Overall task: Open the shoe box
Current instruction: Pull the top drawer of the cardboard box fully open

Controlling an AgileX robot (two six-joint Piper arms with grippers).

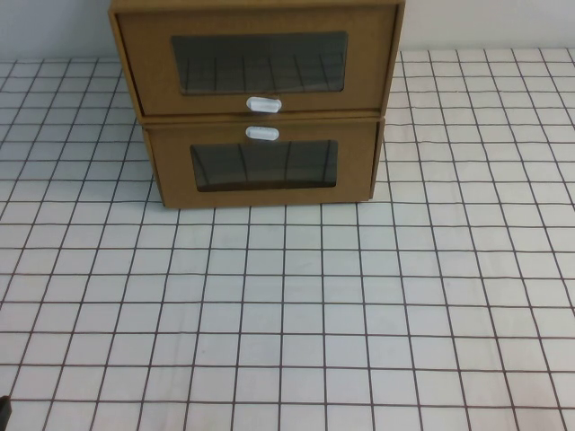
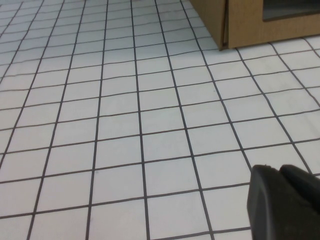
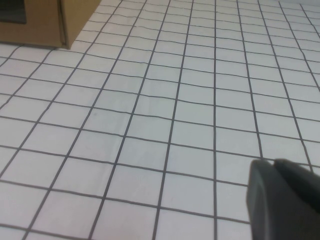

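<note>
Two brown cardboard shoe boxes are stacked at the back of the table. The upper box [image 1: 256, 54] and the lower box [image 1: 265, 166] each have a dark window and a white handle, the upper handle [image 1: 263, 105] just above the lower handle [image 1: 262, 134]. Both fronts are closed. My left gripper [image 2: 272, 169] is shut on nothing, low over the tablecloth, well short of the lower box's corner [image 2: 250, 20]. My right gripper [image 3: 274, 162] is also shut and empty, far from the box corner [image 3: 40, 20]. Neither gripper shows in the high view.
A white tablecloth with a black grid [image 1: 296, 314] covers the table from the boxes to the near edge. A pale wall [image 1: 485, 22] rises behind the boxes. A small dark piece [image 1: 4, 409] shows at the bottom left corner.
</note>
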